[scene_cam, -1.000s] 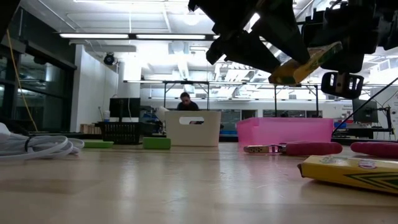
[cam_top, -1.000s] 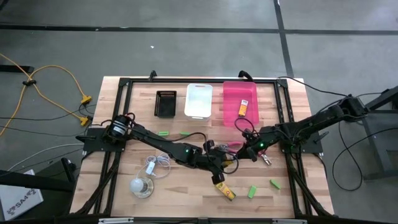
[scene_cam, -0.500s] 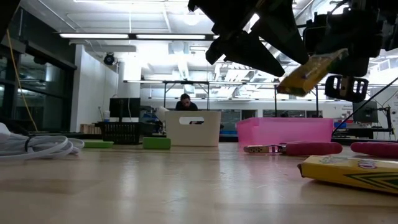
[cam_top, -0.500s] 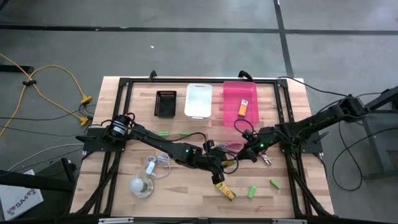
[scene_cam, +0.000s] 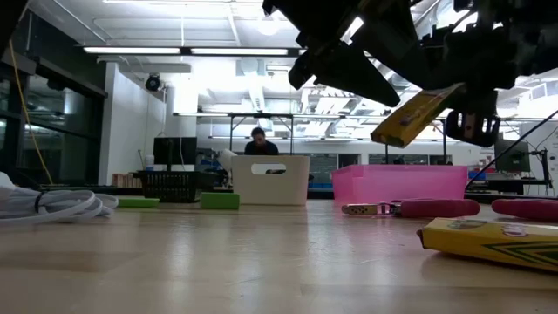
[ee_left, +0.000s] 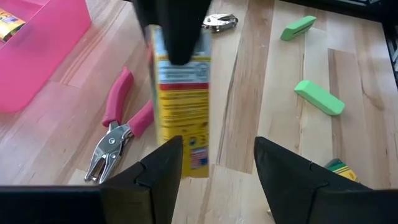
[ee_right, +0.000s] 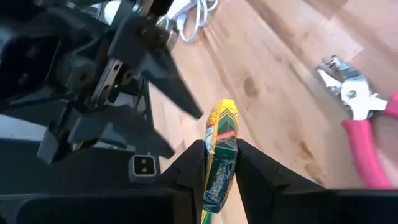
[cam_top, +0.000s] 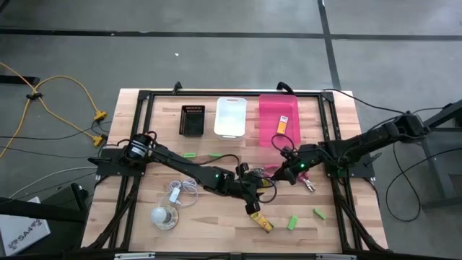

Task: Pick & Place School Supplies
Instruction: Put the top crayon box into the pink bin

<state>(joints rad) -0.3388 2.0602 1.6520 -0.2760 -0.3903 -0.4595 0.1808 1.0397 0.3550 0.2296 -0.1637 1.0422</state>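
Right hand (ee_right: 219, 163) gripping yellow packet (ee_right: 220, 149) (label print unreadable), airborne

- A black basket (cam_top: 192, 120) sat at the far end of the table, well away from both grippers.
- A white bin (cam_top: 230, 117) stood next to it.
- A pink bin (cam_top: 268, 124) was just beyond the right gripper.
- A white cord (cam_top: 182, 191) lay near the left arm, beside a pale round disc (cam_top: 164, 216).
- A person (scene_cam: 259, 144) sat far behind the table.
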